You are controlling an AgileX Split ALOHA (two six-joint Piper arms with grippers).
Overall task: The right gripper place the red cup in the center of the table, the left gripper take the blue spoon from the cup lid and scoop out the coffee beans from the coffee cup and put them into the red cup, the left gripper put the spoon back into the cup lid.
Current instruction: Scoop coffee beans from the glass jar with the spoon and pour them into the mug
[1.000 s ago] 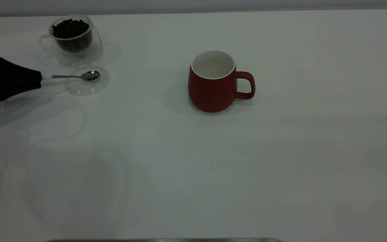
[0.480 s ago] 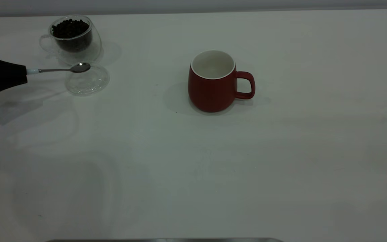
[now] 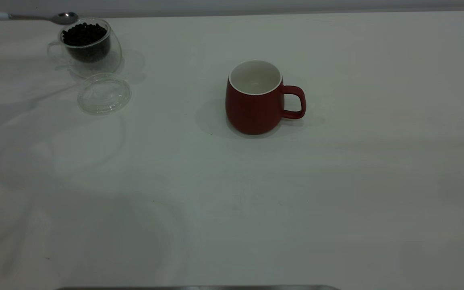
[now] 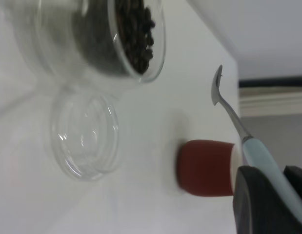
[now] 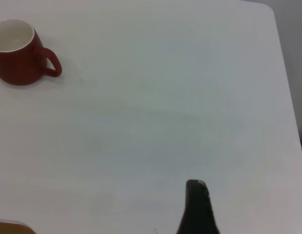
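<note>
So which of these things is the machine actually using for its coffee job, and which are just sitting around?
In use:
- blue spoon, held by the left gripper
- coffee cup holding coffee beans
- cup lid, now without the spoon
- red cup, mid-table

Just there:
- right gripper, idle, away from the cup
- table; nothing else lies on it

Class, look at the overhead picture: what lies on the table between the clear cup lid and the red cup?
Nothing: in the exterior view the table is bare between the cup lid and the red cup.
</note>
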